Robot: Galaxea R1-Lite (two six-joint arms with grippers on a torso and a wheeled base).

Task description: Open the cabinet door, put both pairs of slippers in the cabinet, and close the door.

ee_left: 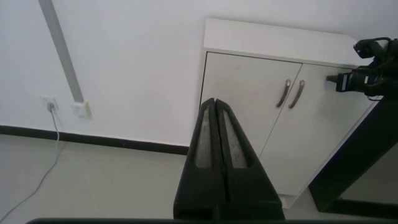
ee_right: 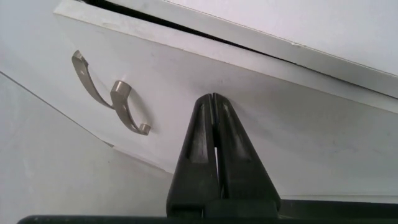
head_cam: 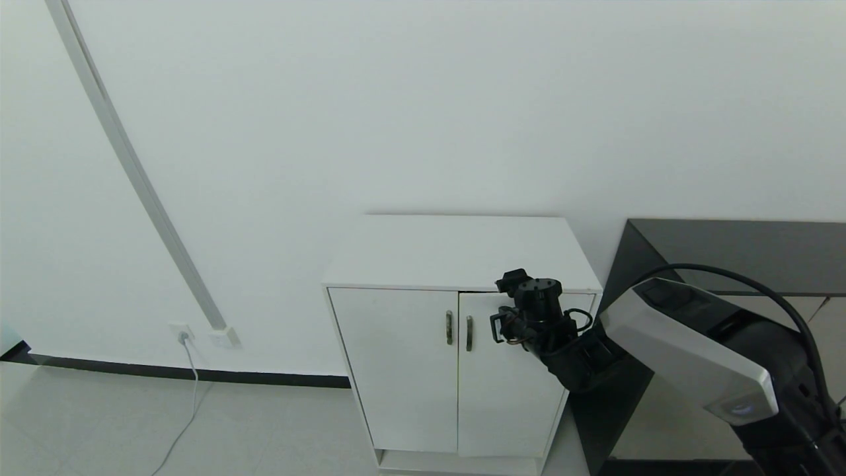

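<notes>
Right wrist view has the right gripper (ee_right: 214, 98), fingers pressed together on nothing, with its tip at the upper face of the right door (ee_right: 292, 118) of the white cabinet (head_cam: 456, 248), near the handle (ee_right: 127, 109); whether it touches cannot be judged. The left gripper (ee_left: 215, 102), likewise clenched and empty, hangs well apart from the cabinet. A thin dark gap runs along that door's top edge, while the left door (head_cam: 396, 363) sits flush.

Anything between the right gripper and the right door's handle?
Nothing visible. The right gripper, shut, sits close to the right door, beside its handle, with bare panel between them.
</notes>
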